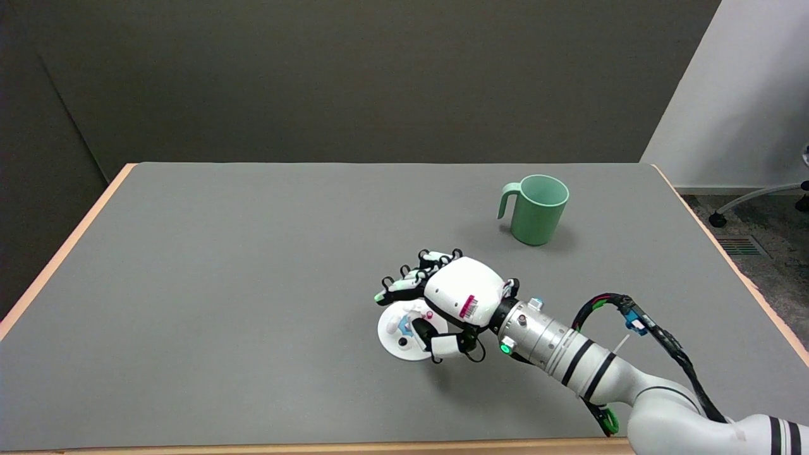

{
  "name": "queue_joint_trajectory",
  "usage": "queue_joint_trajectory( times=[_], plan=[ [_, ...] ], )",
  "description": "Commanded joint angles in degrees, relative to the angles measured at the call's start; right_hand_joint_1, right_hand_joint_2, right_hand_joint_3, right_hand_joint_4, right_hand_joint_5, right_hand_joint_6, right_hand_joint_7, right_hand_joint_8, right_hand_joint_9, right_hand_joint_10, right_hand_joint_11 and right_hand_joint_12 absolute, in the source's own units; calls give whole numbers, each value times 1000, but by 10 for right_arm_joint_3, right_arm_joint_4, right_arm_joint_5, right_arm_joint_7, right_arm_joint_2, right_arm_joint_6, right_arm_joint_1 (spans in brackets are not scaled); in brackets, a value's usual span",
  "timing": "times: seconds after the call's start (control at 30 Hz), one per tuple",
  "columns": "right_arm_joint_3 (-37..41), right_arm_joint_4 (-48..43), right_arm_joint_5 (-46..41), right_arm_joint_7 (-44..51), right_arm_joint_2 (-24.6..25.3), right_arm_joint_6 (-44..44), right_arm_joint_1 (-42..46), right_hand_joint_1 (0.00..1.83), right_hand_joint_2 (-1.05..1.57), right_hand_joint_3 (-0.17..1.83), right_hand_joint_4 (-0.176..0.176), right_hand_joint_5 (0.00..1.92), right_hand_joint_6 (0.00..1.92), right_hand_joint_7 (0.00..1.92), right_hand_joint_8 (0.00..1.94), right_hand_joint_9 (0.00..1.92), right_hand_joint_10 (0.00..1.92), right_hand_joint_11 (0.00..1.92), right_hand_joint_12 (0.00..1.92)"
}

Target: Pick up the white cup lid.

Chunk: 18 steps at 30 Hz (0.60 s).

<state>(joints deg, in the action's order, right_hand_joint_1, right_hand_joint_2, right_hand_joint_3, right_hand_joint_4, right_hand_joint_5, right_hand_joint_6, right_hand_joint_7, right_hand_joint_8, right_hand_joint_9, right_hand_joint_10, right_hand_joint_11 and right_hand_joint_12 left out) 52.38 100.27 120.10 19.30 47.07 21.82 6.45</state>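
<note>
We see the white cup lid (397,332) lying on the grey desk (221,284), a little right of the middle and toward the near edge, partly covered by the right hand (442,303). The lid is round, so it has no long axis that we can name; it appears to lie flat with its broad face upward, and small blue and dark marks show on that face, though we cannot tell which way any opening points. The hand reaches in from the lower right on its white arm (569,354), palm down over the lid's right part. Its fingers (407,284) reach over the lid's far edge, and the thumb (445,344) sits at the lid's near right edge, so the hand looks mostly open over the lid, with the lid seemingly resting on the desk; whether it grips the lid we cannot tell. A green mug (537,208) stands upright well apart, farther back and to the right, its handle pointing left
</note>
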Motion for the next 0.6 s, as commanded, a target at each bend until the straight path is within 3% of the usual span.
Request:
queue_joint_trajectory(
  times=[0.03,0.57,0.6],
  plan=[
    [14,-39,-1,12,-5,-22,-2,886,924,785,152,604,218,620,204,787,341,321,1211],
    [10,-55,-1,7,-13,-18,-2,895,935,768,157,610,228,635,207,782,339,326,1181],
    [10,-55,-1,7,-13,-17,-2,917,846,904,159,623,203,665,150,776,357,345,1139]
  ],
)
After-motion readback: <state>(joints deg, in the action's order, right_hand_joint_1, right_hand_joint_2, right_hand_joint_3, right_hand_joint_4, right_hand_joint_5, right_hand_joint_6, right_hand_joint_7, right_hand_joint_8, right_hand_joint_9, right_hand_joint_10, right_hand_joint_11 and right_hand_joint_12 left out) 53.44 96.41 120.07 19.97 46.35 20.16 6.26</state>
